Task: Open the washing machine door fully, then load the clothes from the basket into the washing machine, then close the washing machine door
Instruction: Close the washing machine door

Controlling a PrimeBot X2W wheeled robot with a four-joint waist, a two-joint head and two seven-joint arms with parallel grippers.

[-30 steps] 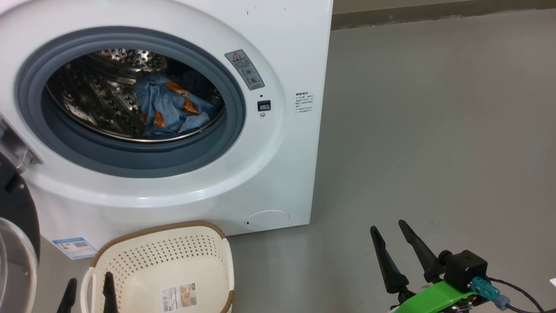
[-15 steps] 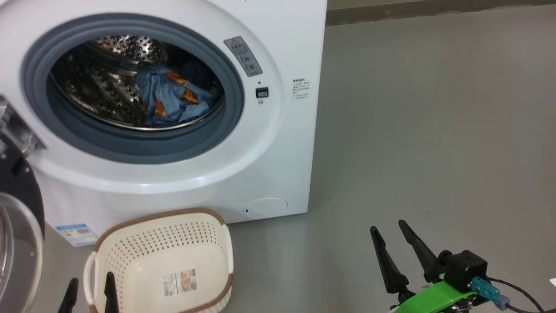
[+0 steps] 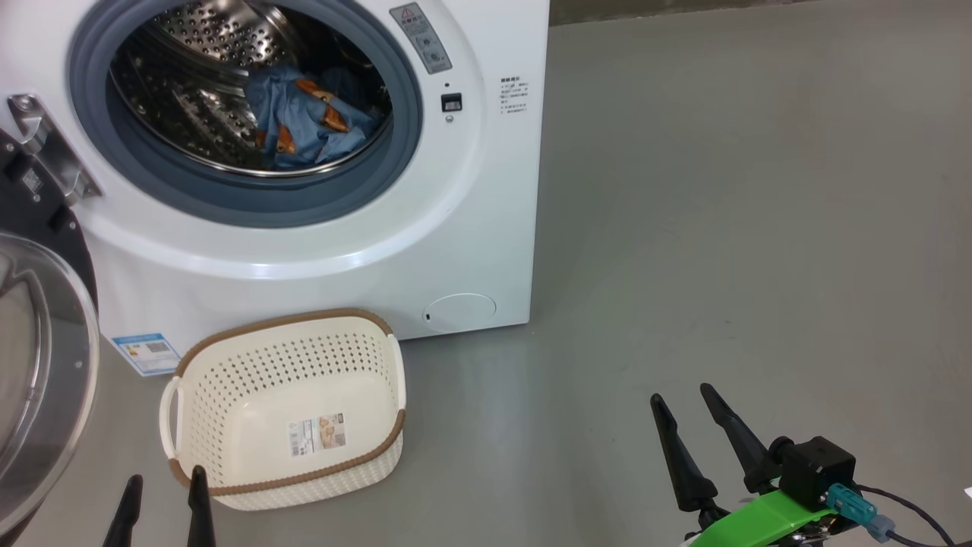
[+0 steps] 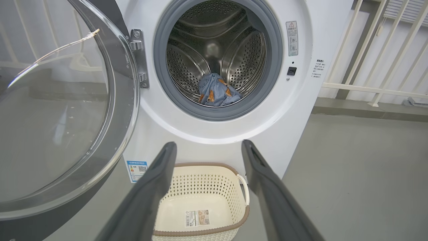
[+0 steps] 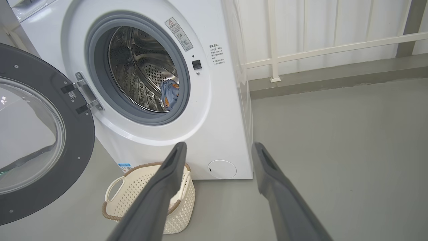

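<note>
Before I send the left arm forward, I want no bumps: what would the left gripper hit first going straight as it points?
Probably the washing machine: the open left gripper aims at its white front just below the drum, passing above the basket, though depth is hard to judge.

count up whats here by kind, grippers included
washing machine: 1
washing machine door: 1
basket: 1
clothes bundle: 1
grippers: 2, left gripper and right gripper
total: 6
</note>
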